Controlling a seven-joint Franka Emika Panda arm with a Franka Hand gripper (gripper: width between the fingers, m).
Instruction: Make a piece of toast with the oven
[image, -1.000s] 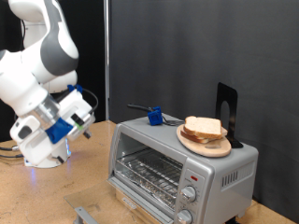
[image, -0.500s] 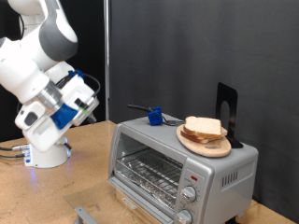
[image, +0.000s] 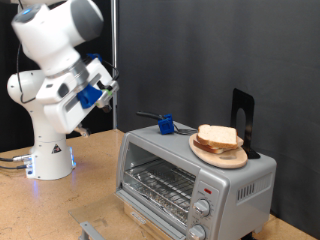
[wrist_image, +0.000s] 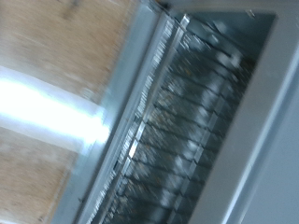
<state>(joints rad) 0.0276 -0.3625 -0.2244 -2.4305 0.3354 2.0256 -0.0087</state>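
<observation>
In the exterior view the tool hangs in the air, well above the wooden surface, at the end of the white arm. Its fingers are spread, and nothing shows between them.

The oven stands at about four o'clock from the tool, lower and well apart from it, with its long axis running from ten o'clock to four o'clock across the picture. Its glass door is open, with the wire rack showing inside and no bread visible on it.

The bread sits on a wooden plate on the oven's roof, near the far end from the tool, at roughly three to four o'clock from it. It looks like a stacked pair, so which slice is the piece of toast cannot be told.

The wrist view is blurred; it shows the oven's open front and rack beside the wooden surface, and no fingers.
</observation>
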